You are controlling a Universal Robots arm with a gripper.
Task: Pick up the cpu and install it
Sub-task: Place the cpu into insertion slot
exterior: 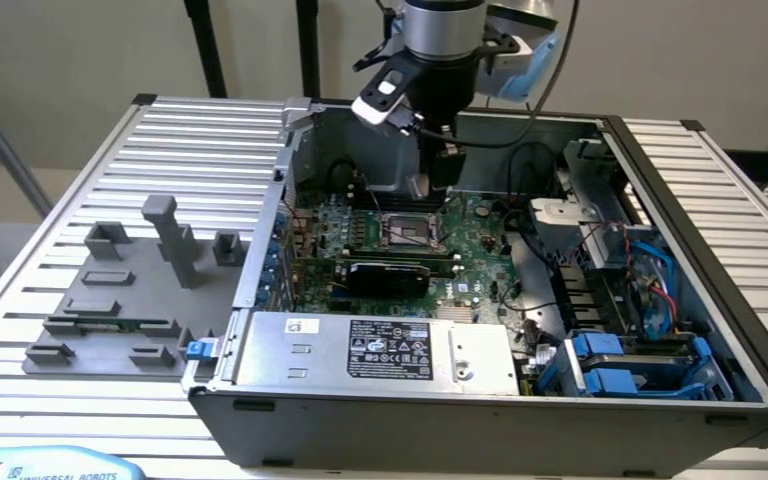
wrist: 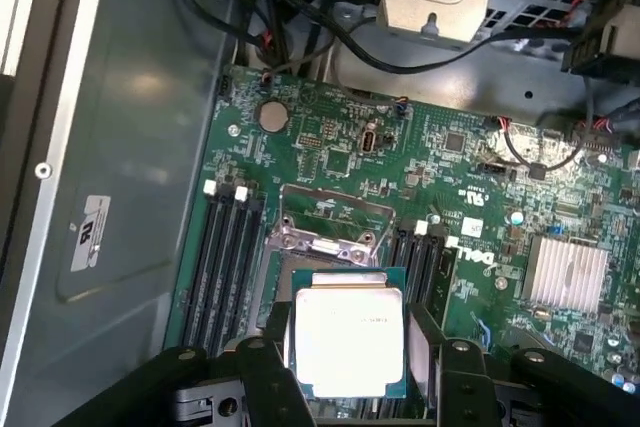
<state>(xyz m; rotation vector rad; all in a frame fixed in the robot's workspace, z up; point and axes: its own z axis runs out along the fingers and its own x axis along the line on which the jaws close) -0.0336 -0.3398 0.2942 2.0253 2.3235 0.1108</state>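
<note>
Slatted table [exterior: 197, 130], open PC case [exterior: 491, 430] on it. Gripper [exterior: 435, 182] jaws clamp the cpu [wrist: 347, 339], hanging twelve o'clock of the socket [exterior: 408, 232], exterior view.

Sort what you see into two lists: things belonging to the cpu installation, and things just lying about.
Job in hand: cpu, held in the gripper; socket frame on the motherboard.

Lying about: grey plastic blocks; power supply; blue drive bays; heat sink.
</note>
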